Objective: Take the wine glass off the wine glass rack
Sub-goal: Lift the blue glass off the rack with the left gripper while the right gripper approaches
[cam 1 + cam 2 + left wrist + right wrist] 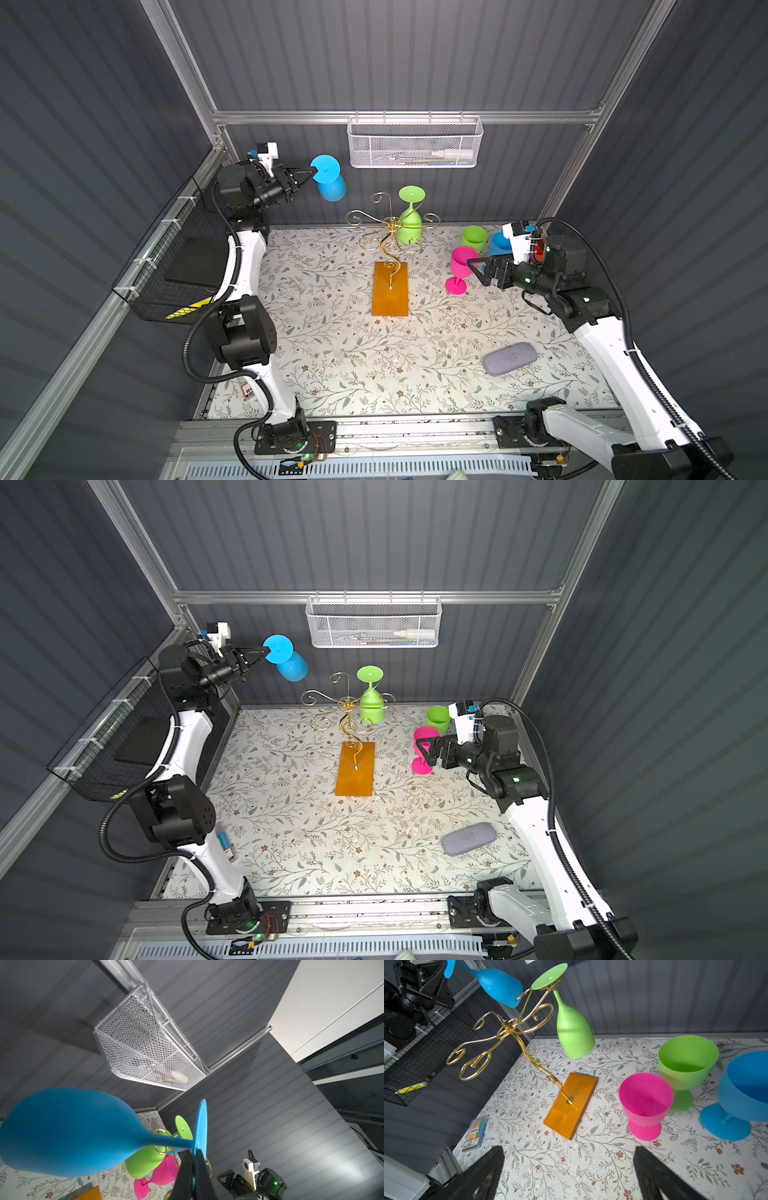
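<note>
The left gripper (312, 171) jaws pinch the blue wine glass (333, 190) by its foot, apart from the wine glass rack (390, 300); the right gripper (569, 1150) jaws are spread.

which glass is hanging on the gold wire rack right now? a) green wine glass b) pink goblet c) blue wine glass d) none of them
a: the green wine glass hangs upside down by its foot from a scroll arm of the wine glass rack, while the blue wine glass is pinched in the left gripper clear of the rack and the pink goblet stands upright off it.
</note>
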### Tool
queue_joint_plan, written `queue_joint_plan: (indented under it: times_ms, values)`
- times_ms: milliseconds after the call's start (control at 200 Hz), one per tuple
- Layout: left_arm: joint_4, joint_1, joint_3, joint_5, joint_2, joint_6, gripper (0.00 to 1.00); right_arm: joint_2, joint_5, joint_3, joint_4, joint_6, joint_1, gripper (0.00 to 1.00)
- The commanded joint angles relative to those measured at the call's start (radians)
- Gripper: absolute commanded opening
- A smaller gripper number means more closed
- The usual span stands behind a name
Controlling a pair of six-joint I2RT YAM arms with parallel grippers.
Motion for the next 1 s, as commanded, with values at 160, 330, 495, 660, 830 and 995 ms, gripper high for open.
queue_joint_plan:
  times_ms: [160,330,495,660,830,995]
  values:
    - [0.242,-0.005,0.010,0.007,-0.103,-0.193,0.00,0.034,0.027,0.112,0.056,-0.037,0.019,0.99]
    - [0.249,-0.006,0.034,0.001,-0.146,-0.210,0.00,0.048,0.045,0.166,0.065,-0.061,0.048,0.99]
    - [0.269,-0.020,0.017,-0.025,-0.192,-0.230,0.00,0.044,0.085,0.196,0.099,-0.154,0.120,0.99]
    - [0.308,-0.090,0.008,-0.020,-0.192,-0.273,0.00,0.013,0.118,0.194,0.200,-0.234,0.183,0.99]
    - [0.471,-0.176,0.032,-0.027,-0.140,-0.445,0.00,0.028,0.055,0.193,0.331,-0.339,0.219,0.99]
    - [0.608,-0.224,0.024,-0.032,-0.104,-0.577,0.00,0.095,0.010,0.228,0.416,-0.457,0.245,0.99]
